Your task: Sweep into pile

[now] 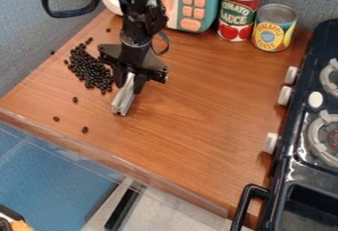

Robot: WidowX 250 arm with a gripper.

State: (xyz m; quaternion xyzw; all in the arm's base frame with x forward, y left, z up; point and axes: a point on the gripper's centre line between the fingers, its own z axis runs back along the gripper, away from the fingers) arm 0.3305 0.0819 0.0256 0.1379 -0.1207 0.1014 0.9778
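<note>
Camera view. Item: my gripper (130, 78), one, left of the wood counter's (198, 106) middle, clasping a pale metal bar (123, 99). Bar: long axis near to far, its free end near and tipped slightly left; whether it touches the wood, I cannot tell.

Item: black beans (90, 70), one main heap, directly left of my gripper, just beside it. Long axis slanting from far left to near right, the near-right end pointing towards my bar. With one arm listed, mine serves.

Sundries: three stray beans (85, 130), near side of the heap, apart from it; others at its far side. Judgement: gathering the near strays wants my bar on their near side, then a push farward; too hard a push may scatter the heap.
</note>
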